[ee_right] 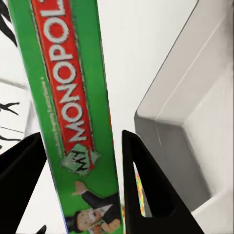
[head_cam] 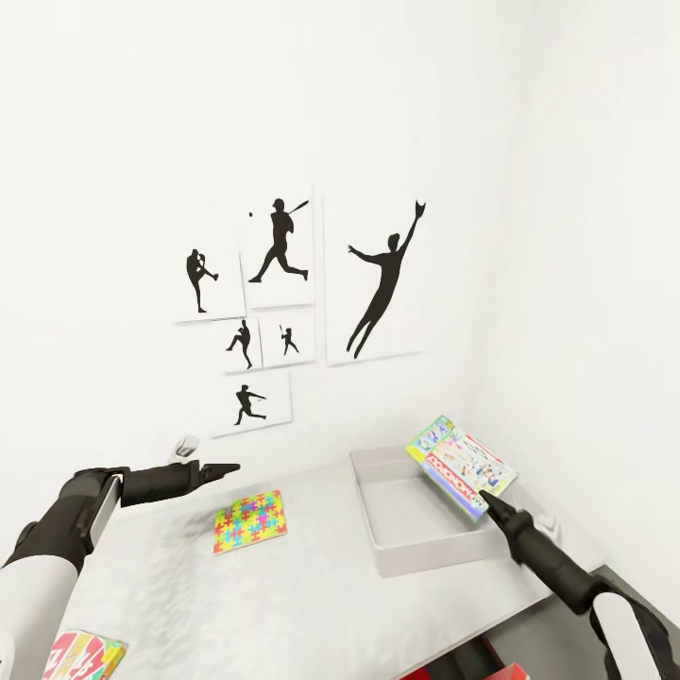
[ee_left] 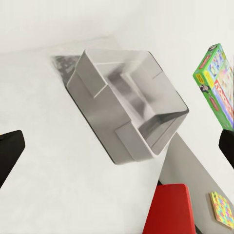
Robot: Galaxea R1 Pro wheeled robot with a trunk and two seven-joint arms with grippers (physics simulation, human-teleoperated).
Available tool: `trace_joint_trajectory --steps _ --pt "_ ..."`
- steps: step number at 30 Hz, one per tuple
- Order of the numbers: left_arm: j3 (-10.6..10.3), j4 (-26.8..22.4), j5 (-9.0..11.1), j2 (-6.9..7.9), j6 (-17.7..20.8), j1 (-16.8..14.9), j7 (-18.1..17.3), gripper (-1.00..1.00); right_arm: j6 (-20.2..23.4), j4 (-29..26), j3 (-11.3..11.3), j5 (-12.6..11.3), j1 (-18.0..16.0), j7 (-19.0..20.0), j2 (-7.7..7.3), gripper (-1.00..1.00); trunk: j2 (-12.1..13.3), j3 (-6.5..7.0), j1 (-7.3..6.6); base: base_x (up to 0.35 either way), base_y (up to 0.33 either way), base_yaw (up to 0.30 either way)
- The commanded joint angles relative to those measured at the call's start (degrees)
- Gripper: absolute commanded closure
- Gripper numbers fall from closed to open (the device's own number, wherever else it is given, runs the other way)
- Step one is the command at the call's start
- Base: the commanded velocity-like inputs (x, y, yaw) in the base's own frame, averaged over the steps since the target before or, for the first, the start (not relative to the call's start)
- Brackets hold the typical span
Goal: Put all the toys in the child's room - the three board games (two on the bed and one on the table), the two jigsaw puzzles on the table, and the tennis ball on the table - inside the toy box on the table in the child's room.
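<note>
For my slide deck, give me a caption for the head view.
Right gripper holds a Monopoly box above the open toy box; a jigsaw puzzle lies nearby.

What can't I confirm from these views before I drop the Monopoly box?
- Toy box floor: partly hidden by the Monopoly box, head view.
- Colourful box: cut off by the bottom edge, head view.
- Monopoly box: its ends run past the frame, right wrist view.
- Left gripper: jaw gap unreadable, head view.
</note>
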Motion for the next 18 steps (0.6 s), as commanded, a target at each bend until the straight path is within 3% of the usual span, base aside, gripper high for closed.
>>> trace_joint_trajectory --steps 1,7,12,15,18 --pt "0.1 0.0 0.0 0.01 0.6 0.0 -0.2 -1.0 0.8 -0.2 -0.1 -0.5 -0.7 -2.2 -0.02 1.0 0.0 -0.03 0.02 0.0 0.0 0.0" --pt "0.2 0.0 0.0 0.2 0.6 0.0 -0.8 -1.0 4.4 -1.4 -0.4 -2.0 -6.0 -13.3 -0.55 1.0 0.0 -0.03 0.02 0.0 0.0 0.0" --pt "0.2 0.0 -0.1 0.34 0.6 0.0 -3.8 -1.0 6.9 -1.7 -0.9 -2.5 -11.3 -23.4 -0.9 1.0 0.0 -0.03 0.02 0.0 0.0 0.0" --pt "0.3 0.0 -0.1 0.43 0.6 0.0 -4.5 -1.0 7.6 -1.7 -1.5 -2.5 -13.5 -27.6 -1.09 1.0 0.0 -0.03 0.02 0.0 0.0 0.0" --pt "0.4 0.0 -0.1 0.4 0.6 -0.1 -4.8 -1.0 10.6 -1.6 -2.9 -2.5 -15.6 -30.9 -2.18 1.0 0.0 -0.03 0.02 0.0 0.0 0.0"
